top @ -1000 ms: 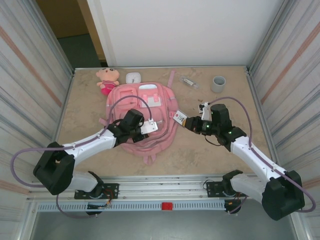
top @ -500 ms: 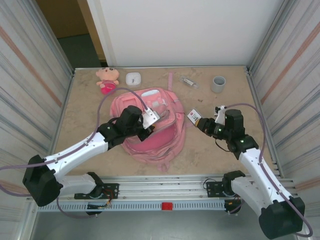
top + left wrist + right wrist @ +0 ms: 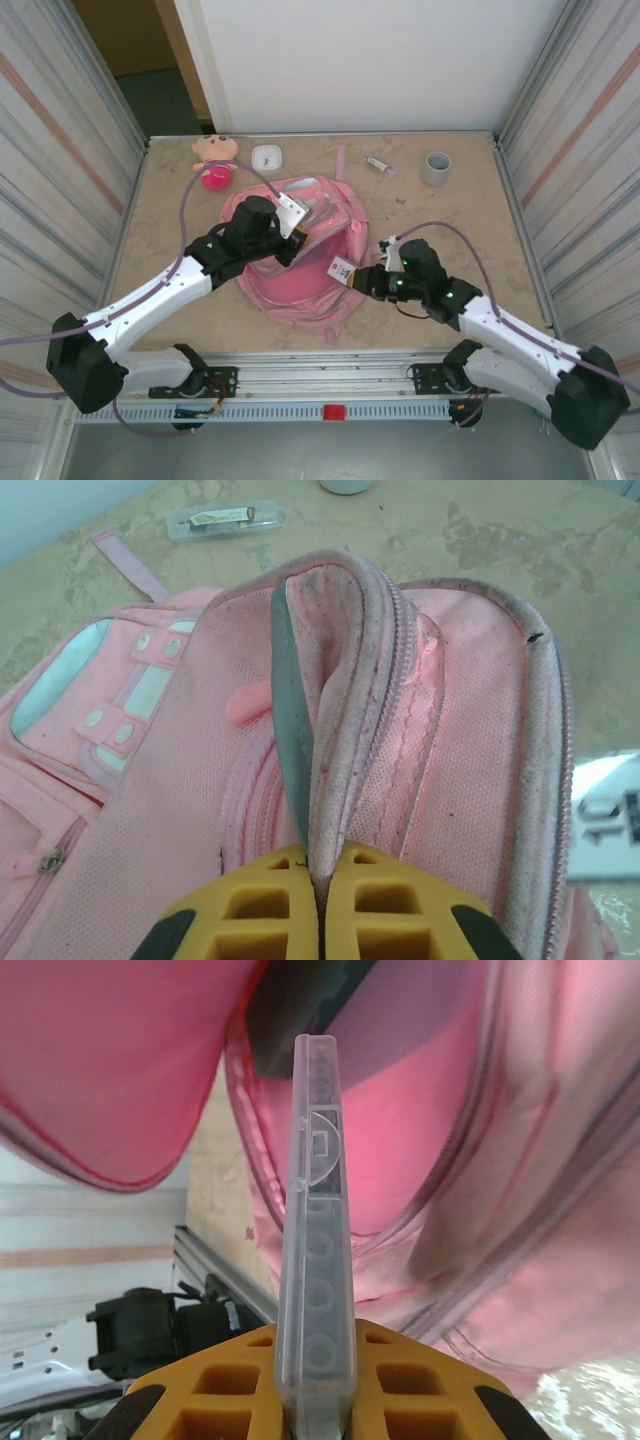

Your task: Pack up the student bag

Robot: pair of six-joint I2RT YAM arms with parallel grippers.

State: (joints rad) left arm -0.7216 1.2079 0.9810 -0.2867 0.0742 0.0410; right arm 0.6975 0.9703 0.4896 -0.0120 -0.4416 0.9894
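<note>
The backpack (image 3: 300,285) lies in the middle of the tabletop (image 3: 470,215). The rim of its main opening is pinched by the left gripper (image 3: 318,880), whose fingers are pressed together on the fabric fold, and the rim is held lifted above the bag's body. A clear plastic case (image 3: 318,1210) with a printed label is clamped edge-on in the right gripper (image 3: 360,279). The case is at the backpack's right edge and pointed into the pink mouth.

The step in hand is judged to be the sliding of the case into the opening. It would best be done with the rim held high and taut — a sagging flap would close the gap. The case should be led in narrow end first, along the line of the opening. It should be kept low enough to pass under the lifted rim, and clear of the zip, where a corner could catch. It should be released only once most of its length is judged to be inside — let go early, it may slip back out toward the near edge of the tabletop. The rim should be let down last.
</note>
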